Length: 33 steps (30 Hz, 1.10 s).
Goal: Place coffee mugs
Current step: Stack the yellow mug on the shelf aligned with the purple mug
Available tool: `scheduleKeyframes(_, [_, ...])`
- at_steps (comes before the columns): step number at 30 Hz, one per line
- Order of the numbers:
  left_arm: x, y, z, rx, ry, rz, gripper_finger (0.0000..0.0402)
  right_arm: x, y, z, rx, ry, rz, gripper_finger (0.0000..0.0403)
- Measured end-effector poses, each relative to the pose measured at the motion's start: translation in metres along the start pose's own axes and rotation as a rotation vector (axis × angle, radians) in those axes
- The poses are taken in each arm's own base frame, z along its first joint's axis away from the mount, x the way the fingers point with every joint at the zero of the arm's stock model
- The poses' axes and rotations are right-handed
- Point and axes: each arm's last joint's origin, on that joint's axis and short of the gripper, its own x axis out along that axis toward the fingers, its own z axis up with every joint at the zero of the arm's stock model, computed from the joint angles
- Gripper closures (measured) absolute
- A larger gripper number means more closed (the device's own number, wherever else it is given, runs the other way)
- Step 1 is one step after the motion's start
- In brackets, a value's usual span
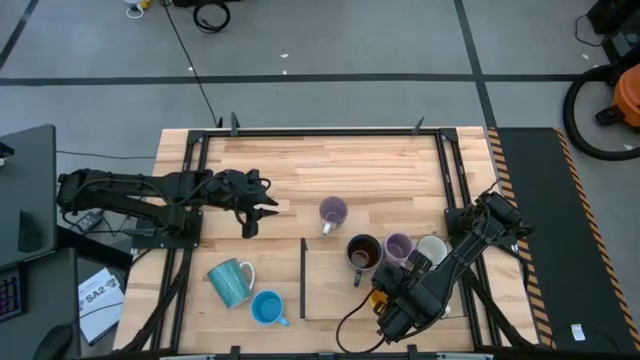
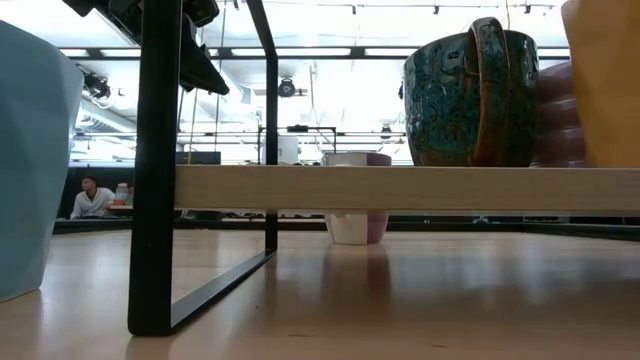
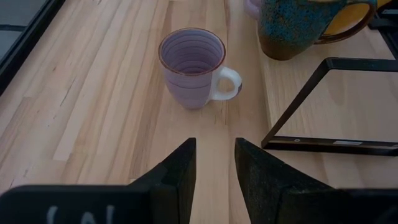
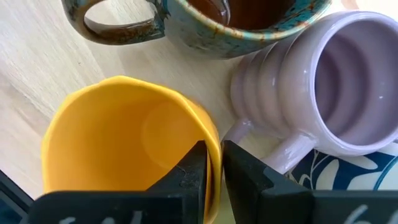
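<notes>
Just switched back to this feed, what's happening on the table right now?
The right gripper has its fingers on either side of the orange mug's rim on the raised shelf, beside the ribbed purple mug and the dark teal mug. The left gripper hangs open over the table, pointed at the striped purple mug standing alone mid-table. A teal mug and a bright blue mug wait near the front.

From above, the right gripper (image 1: pixel 392 296) covers the orange mug (image 4: pixel 134 149) almost wholly — its wrist view looks into that mug's open top. The white mug (image 1: pixel 434 247) is half hidden by the arm, and the low view cuts off the bright blue mug (image 2: pixel 30 160) — only one side shows
</notes>
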Motion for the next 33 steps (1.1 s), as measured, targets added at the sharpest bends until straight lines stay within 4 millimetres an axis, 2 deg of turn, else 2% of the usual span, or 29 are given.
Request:
scheduleKeyframes(28, [0.0, 0.0, 0.0, 0.0, 0.0, 0.0, 0.0285, 0.0003, -0.0003, -0.0004, -0.002, 0.021, -0.003, 0.0342])
scheduleKeyframes(33, [0.0, 0.0, 0.0, 0.0, 0.0, 0.0, 0.0285, 0.0003, -0.0003, -0.0004, -0.002, 0.021, -0.004, 0.0328])
